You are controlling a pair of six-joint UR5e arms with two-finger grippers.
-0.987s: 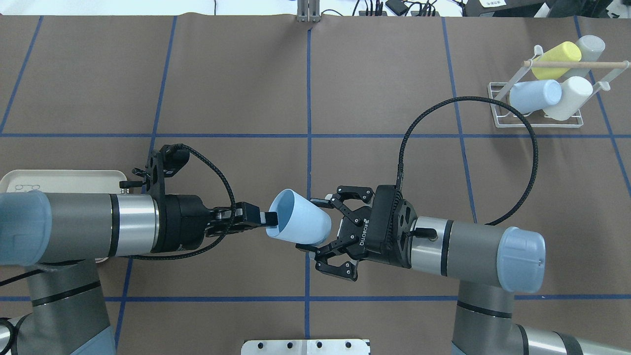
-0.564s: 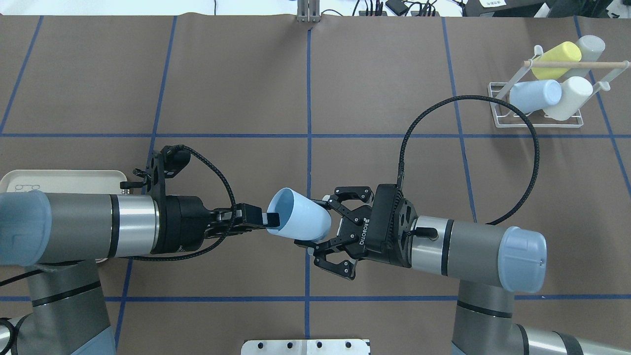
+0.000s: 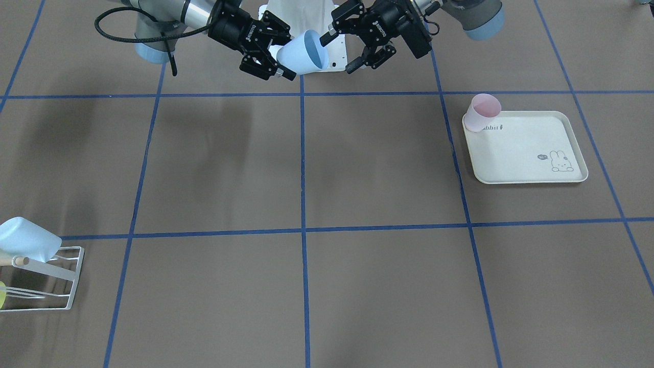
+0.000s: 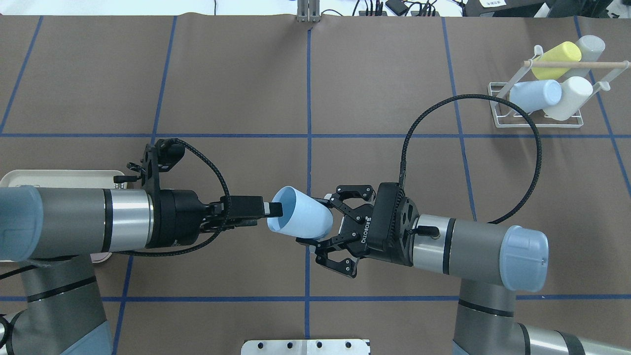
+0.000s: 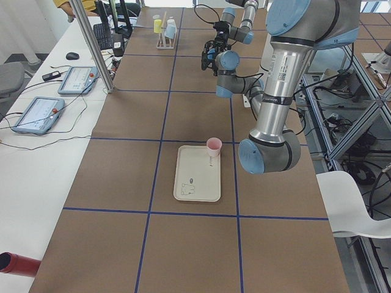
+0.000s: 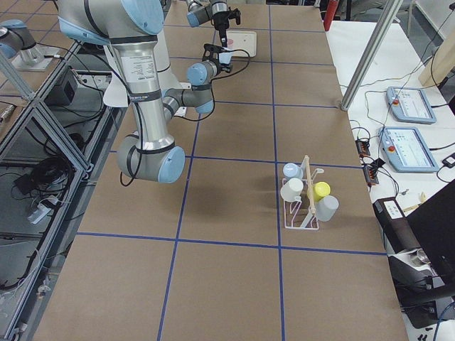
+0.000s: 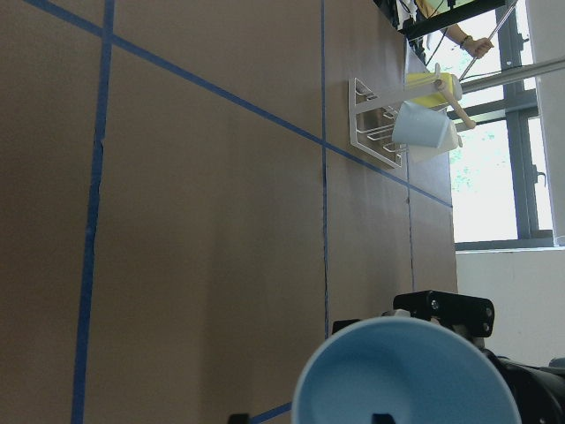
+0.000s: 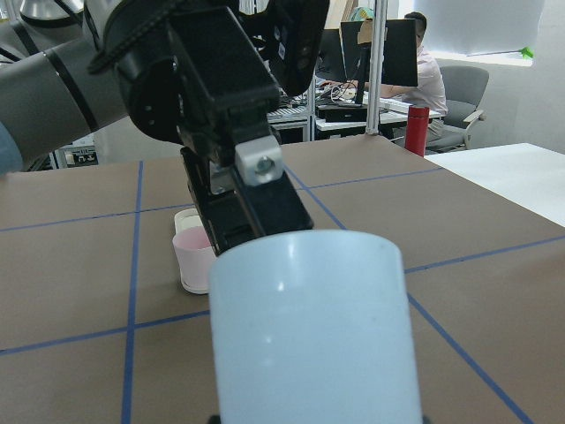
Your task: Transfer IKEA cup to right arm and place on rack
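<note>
The pale blue IKEA cup (image 4: 303,219) hangs on its side above the table's middle, between the two arms. My right gripper (image 4: 315,220), on the right arm (image 4: 473,251) with the long black cable loop, is shut on the cup's body near its base. My left gripper (image 4: 273,212) is open, with one finger just inside the rim; the front-facing view shows its fingers (image 3: 351,65) spread apart. The cup's base fills the right wrist view (image 8: 309,327), and its open mouth (image 7: 406,371) faces the left wrist camera. The white wire rack (image 4: 498,121) stands at the far right.
The rack holds several cups: yellow (image 4: 557,59), grey, blue and white, under its wooden dowel (image 4: 577,64). A cream rabbit-print tray (image 3: 511,153) with a pink cup (image 3: 483,112) on it lies beside the left arm. A person (image 8: 424,71) sits at a desk beyond the table.
The right gripper's fingers have closed in on the cup's body. The left gripper has opened at the rim, its arm has drawn back slightly, and the cup has tipped a little.
</note>
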